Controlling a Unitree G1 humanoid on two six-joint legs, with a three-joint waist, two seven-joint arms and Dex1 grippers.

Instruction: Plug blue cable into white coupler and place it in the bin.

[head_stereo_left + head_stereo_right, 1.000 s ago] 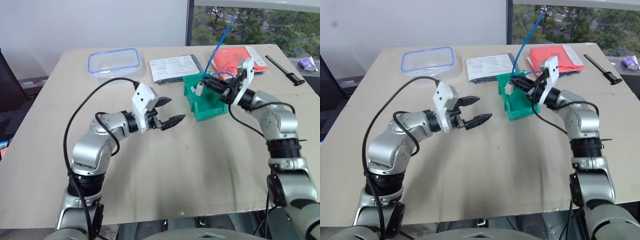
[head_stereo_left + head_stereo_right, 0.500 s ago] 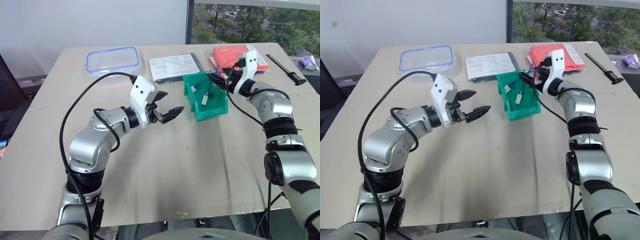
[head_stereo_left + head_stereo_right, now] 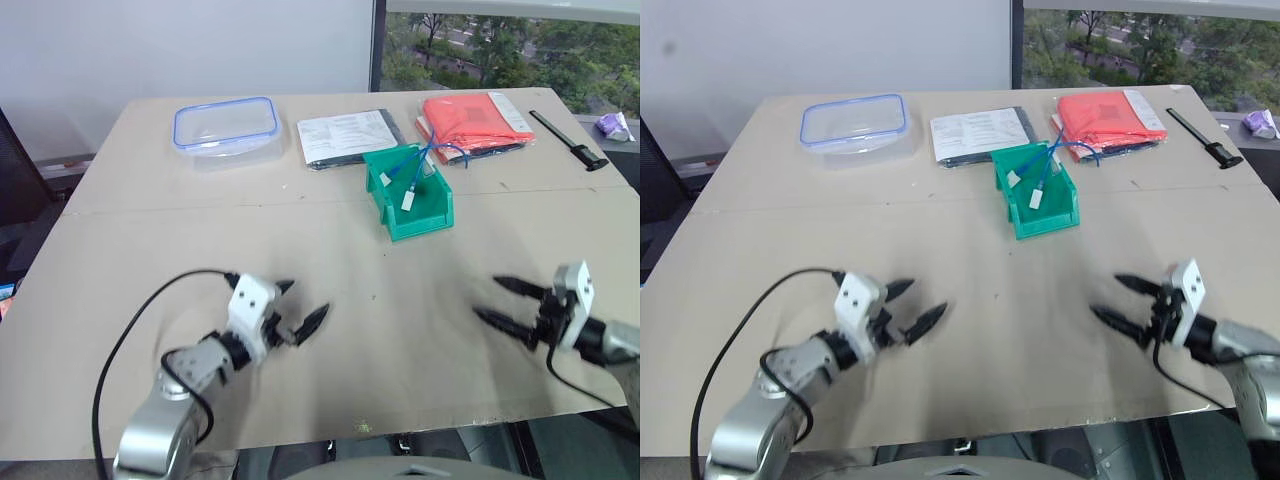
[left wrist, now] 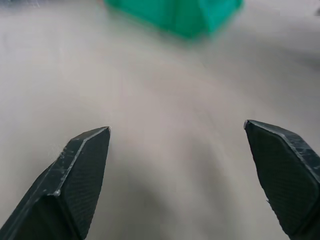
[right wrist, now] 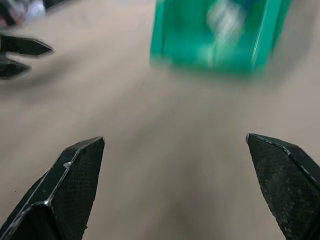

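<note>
The left gripper [image 3: 298, 307] stood wide and empty low over the table [image 3: 130, 240], near its front edge; the right gripper [image 3: 508, 303] did likewise on the other side. Well apart from both, the blue cable [image 3: 418, 165] lay in the bin [image 3: 425, 216] with the white coupler [image 3: 408, 200] on its end, part trailing over the back wall. The placing looked done; a good finish would keep both arms clear of the bin.
</note>
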